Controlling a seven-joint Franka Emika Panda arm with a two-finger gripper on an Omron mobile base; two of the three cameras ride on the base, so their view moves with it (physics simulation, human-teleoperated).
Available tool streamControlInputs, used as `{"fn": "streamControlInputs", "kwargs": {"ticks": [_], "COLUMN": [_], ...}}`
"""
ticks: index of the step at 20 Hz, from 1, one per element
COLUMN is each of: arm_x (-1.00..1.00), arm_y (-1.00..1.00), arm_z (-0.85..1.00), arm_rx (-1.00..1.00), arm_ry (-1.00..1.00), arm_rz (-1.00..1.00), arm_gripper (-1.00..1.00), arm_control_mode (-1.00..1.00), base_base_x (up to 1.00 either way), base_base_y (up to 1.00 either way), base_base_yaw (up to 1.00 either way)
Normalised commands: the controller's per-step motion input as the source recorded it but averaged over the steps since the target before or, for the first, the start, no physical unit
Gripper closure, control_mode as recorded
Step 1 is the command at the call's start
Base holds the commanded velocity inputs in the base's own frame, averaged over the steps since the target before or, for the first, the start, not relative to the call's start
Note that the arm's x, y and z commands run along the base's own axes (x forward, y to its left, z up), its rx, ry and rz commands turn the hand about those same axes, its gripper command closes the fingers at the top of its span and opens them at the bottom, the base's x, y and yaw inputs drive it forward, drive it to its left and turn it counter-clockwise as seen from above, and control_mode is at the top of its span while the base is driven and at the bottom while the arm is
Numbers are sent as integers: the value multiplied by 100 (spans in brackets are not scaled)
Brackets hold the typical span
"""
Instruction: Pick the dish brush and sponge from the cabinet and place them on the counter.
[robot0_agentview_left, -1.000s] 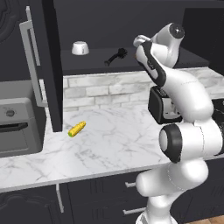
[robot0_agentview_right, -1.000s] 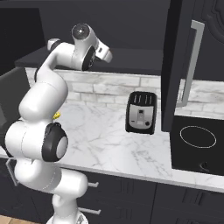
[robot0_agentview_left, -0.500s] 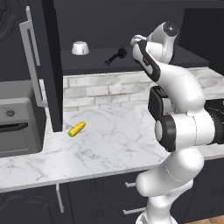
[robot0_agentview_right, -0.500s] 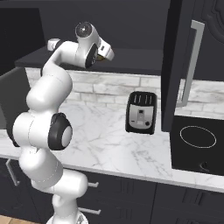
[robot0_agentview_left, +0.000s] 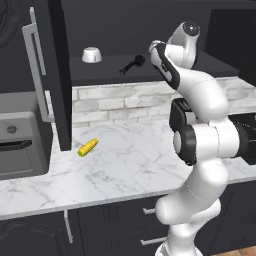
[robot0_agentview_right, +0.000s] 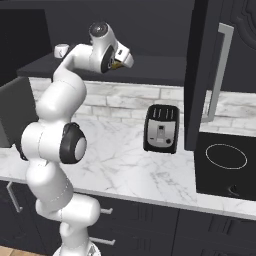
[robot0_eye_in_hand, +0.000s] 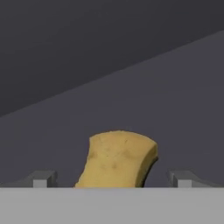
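Observation:
The yellow-tan sponge (robot0_eye_in_hand: 117, 159) lies on the dark shelf of the open cabinet (robot0_agentview_left: 165, 75), right in front of the hand. My gripper (robot0_eye_in_hand: 113, 179) is open, and the sponge sits between its two fingertips (robot0_eye_in_hand: 43, 178) without either one touching it. From the right base view a sliver of the sponge (robot0_agentview_right: 118, 64) shows at the gripper (robot0_agentview_right: 122, 61). The black dish brush (robot0_agentview_left: 131, 65) lies on the same shelf, just left of the gripper (robot0_agentview_left: 153, 49). Below runs the white marble counter (robot0_agentview_left: 130, 160).
The cabinet door (robot0_agentview_left: 52, 75) stands open at the left, and another door (robot0_agentview_right: 200, 75) hangs at the right. A white bowl (robot0_agentview_left: 91, 54) sits on the shelf. A corn cob (robot0_agentview_left: 88, 147), a black toaster (robot0_agentview_right: 161, 128) and a cooktop (robot0_agentview_right: 226, 156) are on the counter.
The arm's lower links have swung more upright and the hand has eased slightly further into the cabinet. The jaws stay open.

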Motion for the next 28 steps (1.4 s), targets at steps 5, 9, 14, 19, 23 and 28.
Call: {"fn": "streamControlInputs", "kwargs": {"ticks": [5,9,14,19,23,28], "arm_x": [24,23,8,-1,-16,-38], "arm_y": [0,0,0,-14,-7,-4], "arm_z": [-27,-18,-21,-20,-14,-7], "arm_rx": [-5,-5,-6,-4,-2,0], "arm_ry": [8,4,4,3,0,0], "arm_rz": [0,0,0,0,1,3], "arm_gripper": [-100,-100,100,100,100,100], "arm_control_mode": [-100,-100,-100,-100,-100,-100], "base_base_x": [0,0,0,0,0,0], "base_base_y": [0,0,0,0,0,0], "base_base_yaw": [0,0,0,0,0,0]}}
